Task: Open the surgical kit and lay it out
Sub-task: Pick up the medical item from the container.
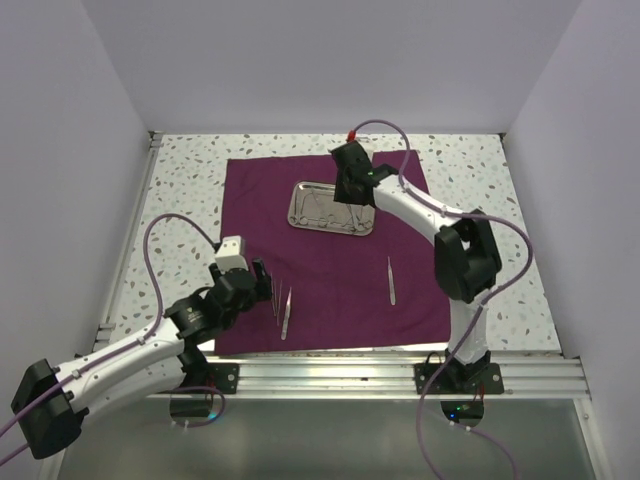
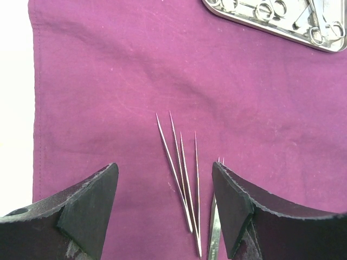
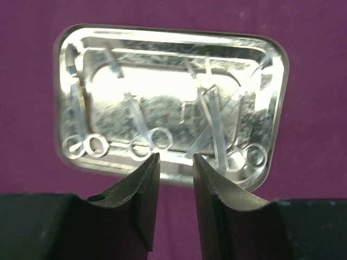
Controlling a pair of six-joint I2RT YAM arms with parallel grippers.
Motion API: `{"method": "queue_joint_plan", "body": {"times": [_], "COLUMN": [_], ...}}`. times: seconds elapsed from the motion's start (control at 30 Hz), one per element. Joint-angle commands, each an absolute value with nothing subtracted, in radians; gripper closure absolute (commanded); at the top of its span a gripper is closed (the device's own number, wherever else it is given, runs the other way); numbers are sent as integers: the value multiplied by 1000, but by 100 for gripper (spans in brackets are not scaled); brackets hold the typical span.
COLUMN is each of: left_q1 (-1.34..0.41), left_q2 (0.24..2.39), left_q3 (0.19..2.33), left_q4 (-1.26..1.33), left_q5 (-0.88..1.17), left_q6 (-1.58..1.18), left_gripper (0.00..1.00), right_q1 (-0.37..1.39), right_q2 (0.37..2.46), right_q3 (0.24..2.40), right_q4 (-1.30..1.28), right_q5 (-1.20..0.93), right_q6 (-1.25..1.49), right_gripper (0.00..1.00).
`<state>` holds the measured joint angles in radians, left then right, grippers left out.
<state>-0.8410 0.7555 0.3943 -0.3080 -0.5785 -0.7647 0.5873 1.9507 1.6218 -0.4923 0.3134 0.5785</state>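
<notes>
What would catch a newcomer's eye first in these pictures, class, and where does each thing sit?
The large dark purple cloth spread flat on the speckled table dominates. On its far middle lies a shiny rectangular steel tray holding ring-handled steel instruments, with the white right arm reaching over it. Thin steel tweezers cluster on the cloth's near left part, a single pair apart to the right.

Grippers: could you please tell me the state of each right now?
Left gripper: open, holding nothing.
Right gripper: jaws nearly together over the steel tray; holding nothing.
</notes>
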Motion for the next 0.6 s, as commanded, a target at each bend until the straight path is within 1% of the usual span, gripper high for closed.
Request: {"method": "queue_joint_plan", "body": {"times": [0.0,0.17,0.27,0.57], "left_q1": [-847,-845,-845,-845], "left_q2": [764,767,767,781], "left_q3": [385,385,387,387], "left_q4": [-264,-256,-256,-252], "left_q5": [-577,-571,-569,-568], "left_q6": [-747,-739,-738,-733], "left_gripper": [26,26,27,26], "right_q1": [537,505,500,485], "right_q2": [2032,2178,2221,2339], "right_q3": [1749,1889,1945,2028], "right_q4": [-571,-614,-630,-644], "right_q5": [337,328,330,314], "right_q6": [531,505,495,495], "right_gripper": [65,65,65,63]}}
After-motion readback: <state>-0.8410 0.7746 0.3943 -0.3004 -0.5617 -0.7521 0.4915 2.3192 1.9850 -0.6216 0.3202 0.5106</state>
